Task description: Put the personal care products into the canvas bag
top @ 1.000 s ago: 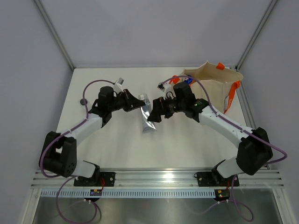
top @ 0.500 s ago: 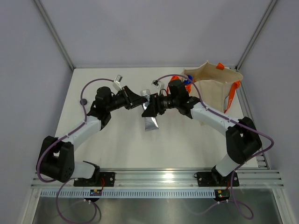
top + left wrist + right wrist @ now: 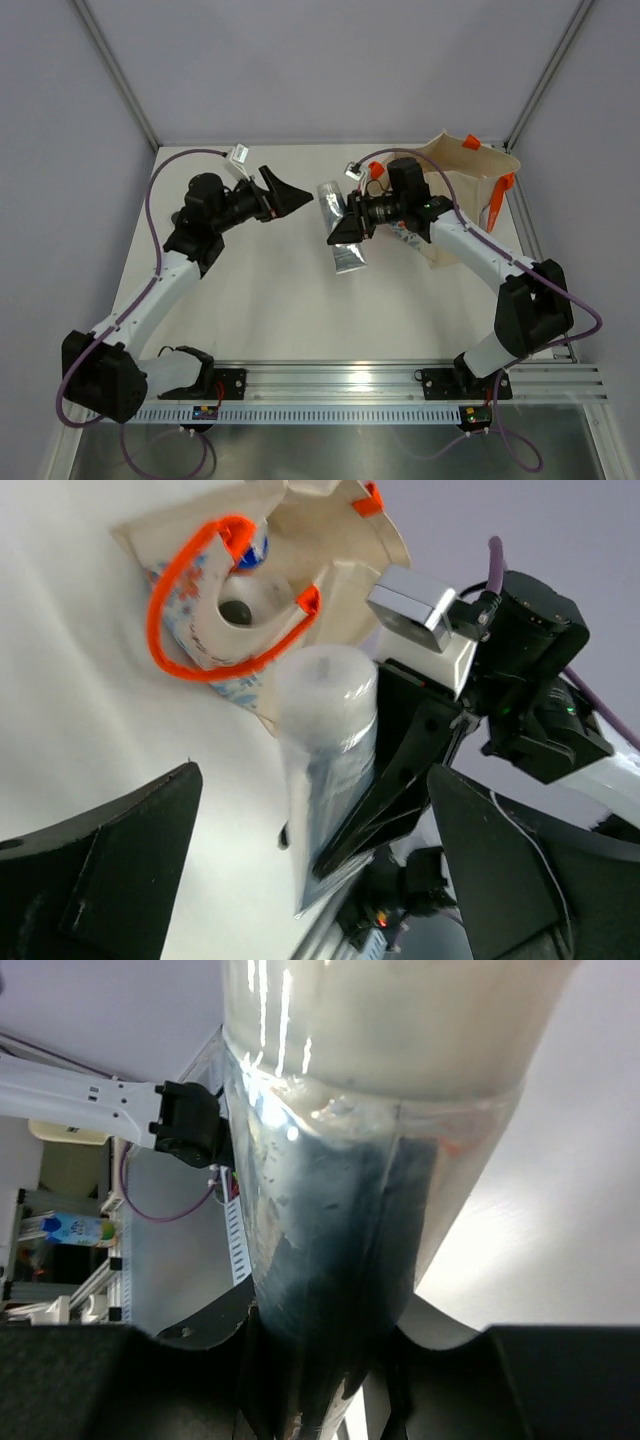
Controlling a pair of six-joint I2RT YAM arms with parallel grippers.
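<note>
- The silver tube [image 3: 341,232] hangs clear of the table [image 3: 260,300], just left of the canvas bag [image 3: 470,190].
- Long axis: in the top view it runs roughly far to near. The rounded cap end lies at the far end, towards the left arm, and the flat crimped end lies nearer the arm bases.
- The right gripper [image 3: 352,224] is clamped across the tube at mid-body, one black finger [image 3: 400,765] pressed along its side.
- The left gripper [image 3: 286,192] stands apart from the tube on its left. Its fingers [image 3: 110,870] are spread wide, with nothing between them.
- The left wrist view shows the cap end of the tube [image 3: 325,770] facing the camera. It also shows the bag mouth [image 3: 330,530], the orange handle [image 3: 200,620] and a blue-capped container [image 3: 256,550] inside (the top view does not show the bag's interior).
- The right wrist view is almost filled by the tube [image 3: 340,1210]; its ends are cut off by the frame.
- A dark round item deeper in the bag is too small to identify.
</note>
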